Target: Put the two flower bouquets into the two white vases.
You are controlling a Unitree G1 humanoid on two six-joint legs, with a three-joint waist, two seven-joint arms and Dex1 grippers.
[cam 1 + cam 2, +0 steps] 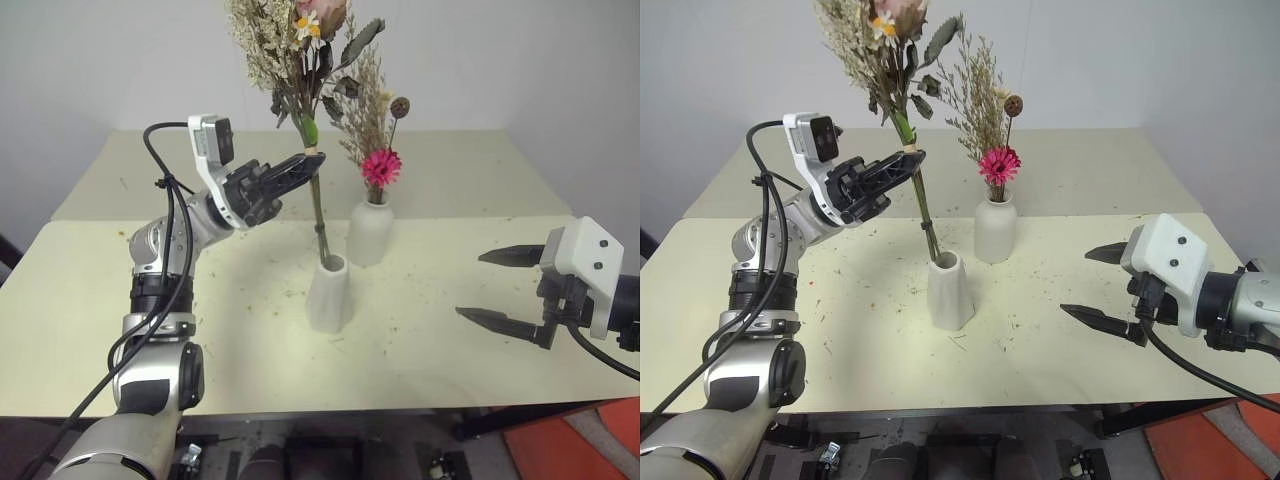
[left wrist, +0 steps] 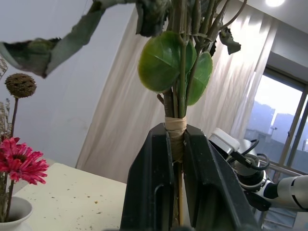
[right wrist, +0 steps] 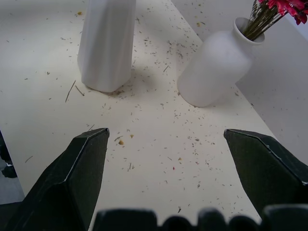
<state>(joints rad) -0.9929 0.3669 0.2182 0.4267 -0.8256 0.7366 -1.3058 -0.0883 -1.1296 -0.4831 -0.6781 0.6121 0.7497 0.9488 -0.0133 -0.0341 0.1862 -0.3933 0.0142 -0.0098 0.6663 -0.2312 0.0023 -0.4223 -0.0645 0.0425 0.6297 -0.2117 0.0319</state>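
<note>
Right claw [image 1: 492, 288] idles agape at four o'clock; your left claw [image 1: 300, 165] clamps the bouquet [image 1: 315, 200], stems near-upright, tips in the tapered vase [image 1: 329, 293].

A plain indoor test room was shown.
Pale tables [image 1: 120, 290] were set against a bare wall [image 1: 520, 60]; curtains [image 2: 120, 120] were hung by a window [image 2: 284, 115].

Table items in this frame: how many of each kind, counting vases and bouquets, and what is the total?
White vases: 2 (tapered vase, rounded bottle vase)
Flower bouquets: 2 (bushier bouquet with stems in the tapered vase, slim pink-flower bouquet in the bottle vase)
Total: 4
</note>
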